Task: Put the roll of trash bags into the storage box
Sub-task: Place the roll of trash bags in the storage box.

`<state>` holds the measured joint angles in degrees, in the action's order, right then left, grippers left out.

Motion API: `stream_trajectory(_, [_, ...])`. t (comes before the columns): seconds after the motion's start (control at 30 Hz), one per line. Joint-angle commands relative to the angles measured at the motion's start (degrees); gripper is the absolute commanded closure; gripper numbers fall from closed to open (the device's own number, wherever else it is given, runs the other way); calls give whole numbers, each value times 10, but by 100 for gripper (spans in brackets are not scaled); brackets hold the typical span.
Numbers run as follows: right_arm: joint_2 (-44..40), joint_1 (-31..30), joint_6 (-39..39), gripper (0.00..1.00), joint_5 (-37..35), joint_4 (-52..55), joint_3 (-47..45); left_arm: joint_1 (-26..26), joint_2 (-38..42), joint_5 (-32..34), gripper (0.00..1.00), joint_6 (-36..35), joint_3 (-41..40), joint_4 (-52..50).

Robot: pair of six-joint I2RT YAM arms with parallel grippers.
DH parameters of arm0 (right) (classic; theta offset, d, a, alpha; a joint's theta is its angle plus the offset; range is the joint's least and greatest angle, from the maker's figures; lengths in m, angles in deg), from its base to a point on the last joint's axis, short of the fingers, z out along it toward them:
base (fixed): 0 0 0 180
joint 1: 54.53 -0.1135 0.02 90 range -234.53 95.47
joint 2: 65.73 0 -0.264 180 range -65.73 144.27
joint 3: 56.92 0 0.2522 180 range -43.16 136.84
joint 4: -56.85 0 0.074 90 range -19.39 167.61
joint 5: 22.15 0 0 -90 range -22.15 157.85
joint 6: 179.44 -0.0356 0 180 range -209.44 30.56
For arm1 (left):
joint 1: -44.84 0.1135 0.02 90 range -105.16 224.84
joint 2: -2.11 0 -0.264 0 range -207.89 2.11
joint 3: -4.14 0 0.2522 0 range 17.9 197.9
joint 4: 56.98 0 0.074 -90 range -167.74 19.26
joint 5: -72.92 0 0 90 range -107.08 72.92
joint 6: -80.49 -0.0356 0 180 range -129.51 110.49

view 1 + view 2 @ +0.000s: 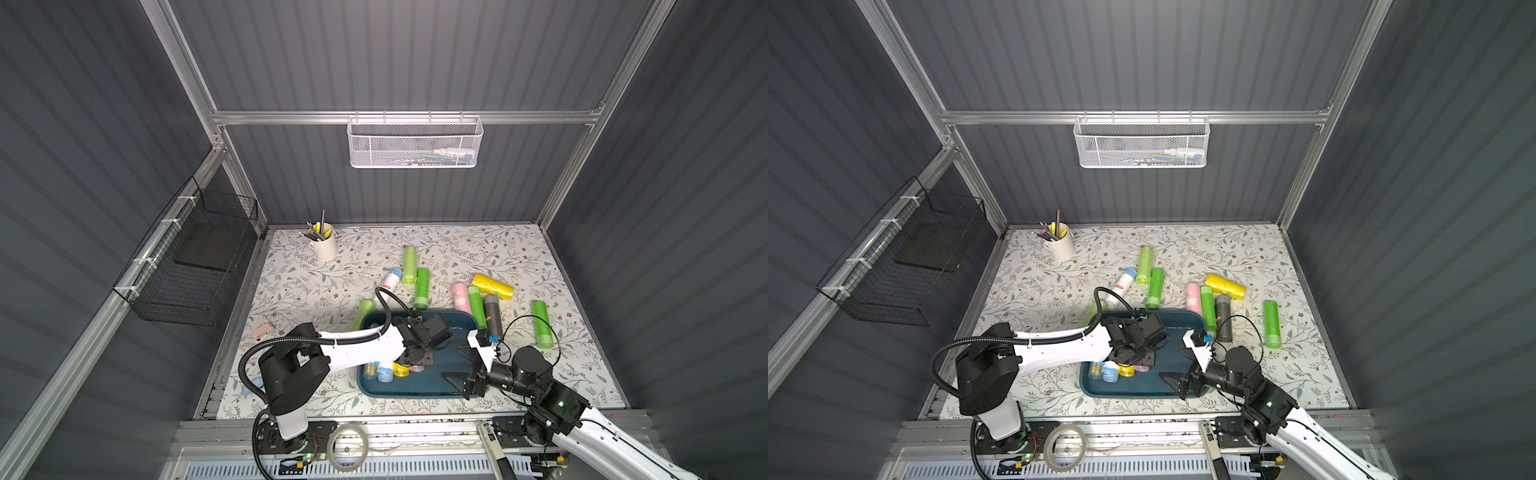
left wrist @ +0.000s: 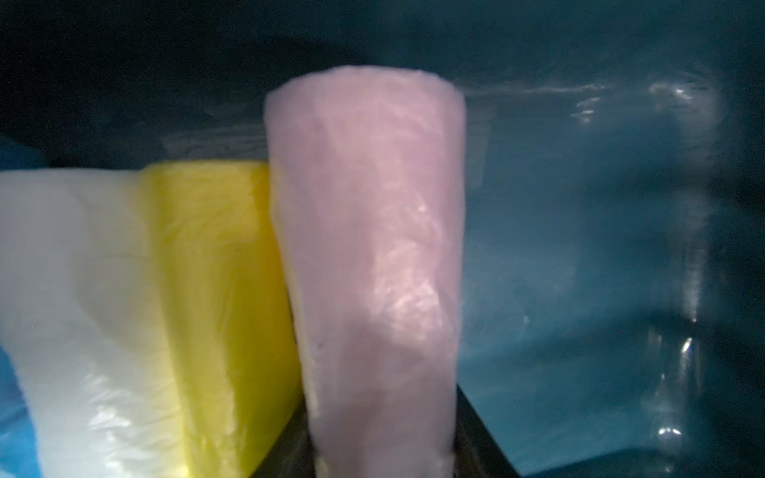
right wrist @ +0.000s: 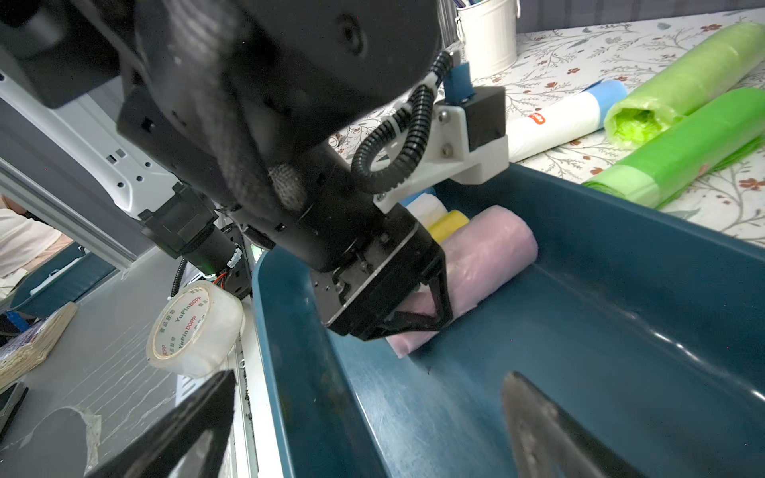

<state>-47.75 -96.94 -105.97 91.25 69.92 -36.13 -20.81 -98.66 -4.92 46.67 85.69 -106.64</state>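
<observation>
The storage box [image 1: 407,394] [image 1: 1142,392] is a dark teal tray at the table's front. My left gripper [image 3: 418,318] [image 2: 381,447] reaches down into it, shut on one end of a pale pink roll of trash bags [image 2: 364,256] [image 3: 488,256] that lies on the box floor [image 2: 579,248]. The pink roll rests against a yellow roll [image 2: 215,289], with a white roll [image 2: 74,289] beyond that. In both top views the left wrist hides most of the pink roll. My right gripper [image 1: 449,361] [image 1: 1169,362] [image 3: 364,414] stands wide open and holds nothing, over the box's front right part.
Several loose rolls lie behind and right of the box: green ones [image 1: 422,288] [image 1: 541,324], a pink one [image 1: 460,297], a yellow one [image 1: 493,286], a grey one [image 1: 493,316]. A pen cup [image 1: 323,245] stands at the back left. A tape roll [image 1: 348,446] lies on the front rail.
</observation>
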Motion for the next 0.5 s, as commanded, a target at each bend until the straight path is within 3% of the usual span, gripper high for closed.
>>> stream_trajectory(0.0, [-11,1,-3,1,7,-11,6,0,-10,8,57,17,15,-28])
stream_trajectory(0.47, [-20,1,-3,1,7,-7,5,4,-27,11,57,20,8,-32])
